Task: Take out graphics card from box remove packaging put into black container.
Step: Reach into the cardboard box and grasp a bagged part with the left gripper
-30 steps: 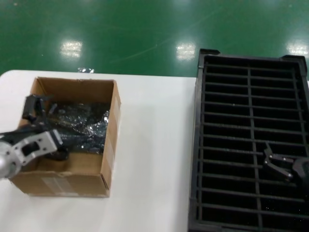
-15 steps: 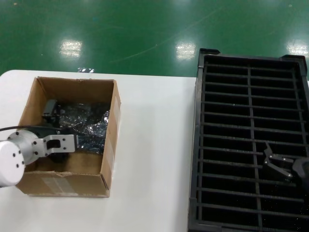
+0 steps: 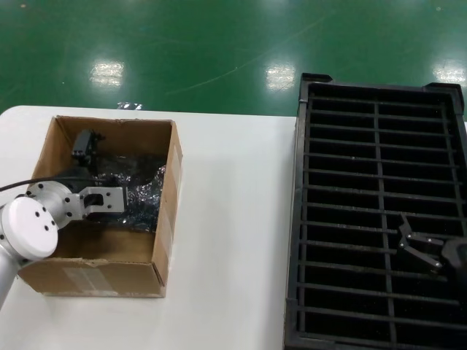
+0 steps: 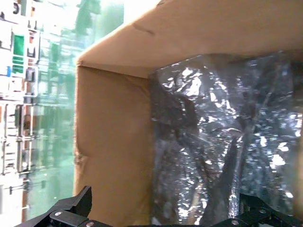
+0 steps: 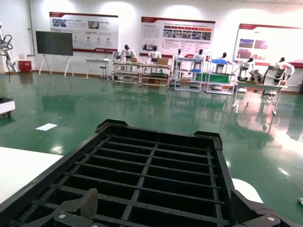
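Two columns of narrow slots fill the large black plastic tray (image 3: pixel 379 211), where the right gripper (image 3: pixel 422 250) hovers, fingers apart; the brown cardboard box (image 3: pixel 166 211) well apart holds the crinkled shiny antistatic bag (image 4: pixel 222 142), the card presumably inside. Left gripper (image 3: pixel 86 146), spread inside the box, should pinch a raised fold and lift straight up, clear of the walls; bare white table (image 3: pixel 233 219) between leaves room.

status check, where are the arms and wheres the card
Left gripper open, down inside the box over the packaging. Card not visible, bag unopened. Right gripper open, parked above the black container. Nothing obstructing.
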Tool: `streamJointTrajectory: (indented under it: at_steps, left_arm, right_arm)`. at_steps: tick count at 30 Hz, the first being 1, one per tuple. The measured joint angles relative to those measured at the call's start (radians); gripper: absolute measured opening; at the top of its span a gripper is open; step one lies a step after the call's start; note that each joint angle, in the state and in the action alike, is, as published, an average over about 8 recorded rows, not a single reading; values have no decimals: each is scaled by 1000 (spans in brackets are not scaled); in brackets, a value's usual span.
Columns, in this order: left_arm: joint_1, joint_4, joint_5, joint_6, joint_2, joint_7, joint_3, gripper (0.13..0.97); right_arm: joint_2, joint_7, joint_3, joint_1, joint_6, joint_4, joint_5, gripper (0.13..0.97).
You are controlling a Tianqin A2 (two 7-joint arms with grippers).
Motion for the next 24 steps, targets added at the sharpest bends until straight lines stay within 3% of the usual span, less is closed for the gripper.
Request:
streamJointTrajectory:
  at_steps: [6, 10, 24]
  left_arm:
    - [-17, 32, -87, -52, 10, 82, 14, 966]
    - [-8, 15, -89, -55, 9, 85, 11, 966]
    - [83, -114, 125, 9, -1, -73, -79, 905]
  right_arm:
    - [0, 0, 0, 0, 0, 0, 0, 966]
    - [0, 0, 0, 0, 0, 0, 0, 966]
    - [0, 0, 0, 0, 0, 0, 0, 966]
